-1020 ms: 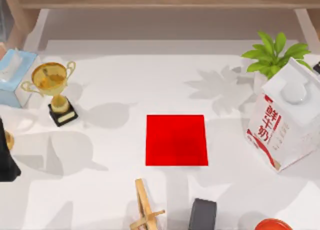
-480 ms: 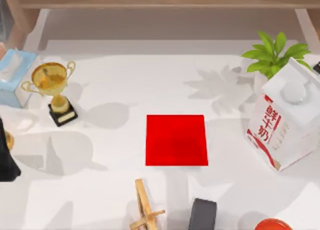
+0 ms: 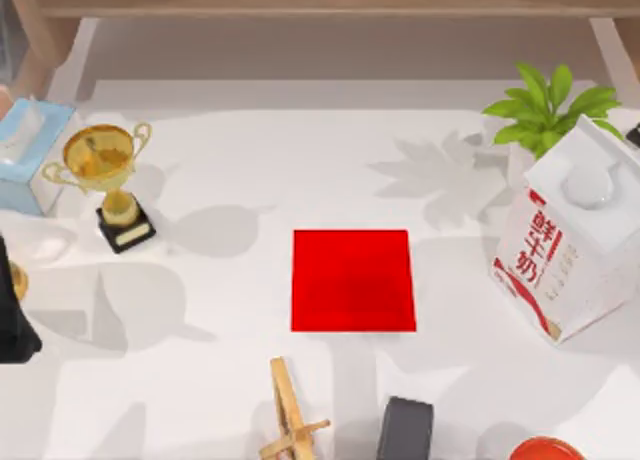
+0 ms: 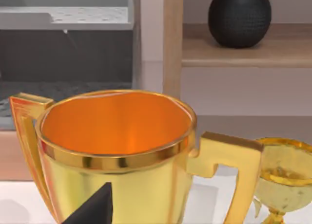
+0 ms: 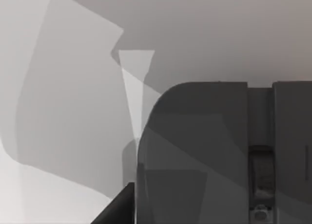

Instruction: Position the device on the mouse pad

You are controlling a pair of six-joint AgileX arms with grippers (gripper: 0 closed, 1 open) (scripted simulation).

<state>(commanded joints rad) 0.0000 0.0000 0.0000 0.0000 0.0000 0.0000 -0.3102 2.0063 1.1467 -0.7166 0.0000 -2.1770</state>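
The mouse pad (image 3: 353, 280) is a flat bright red square lying bare in the middle of the white table. The device is a dark grey computer mouse at the front edge. My left arm (image 3: 14, 315) is a black shape at the table's left edge, over a gold object (image 3: 18, 280). In the left wrist view a large gold trophy cup (image 4: 117, 146) stands very close, with a dark part of my left gripper (image 4: 92, 209) in front of it. In the right wrist view a dark part of my right gripper (image 5: 117, 207) sits beside the device's dark grey rounded-cornered body (image 5: 195, 156).
A smaller gold trophy (image 3: 105, 165) and a blue tissue box (image 3: 28, 150) stand at the left. A milk carton (image 3: 570, 245) and a potted plant (image 3: 545, 110) stand at the right. Along the front edge lie a wooden piece (image 3: 290, 420), the dark grey device (image 3: 405, 428) and a red object (image 3: 545, 448).
The light patch on the table beside my left arm has changed shape slightly. The arm itself has barely shifted, and nothing else has moved.
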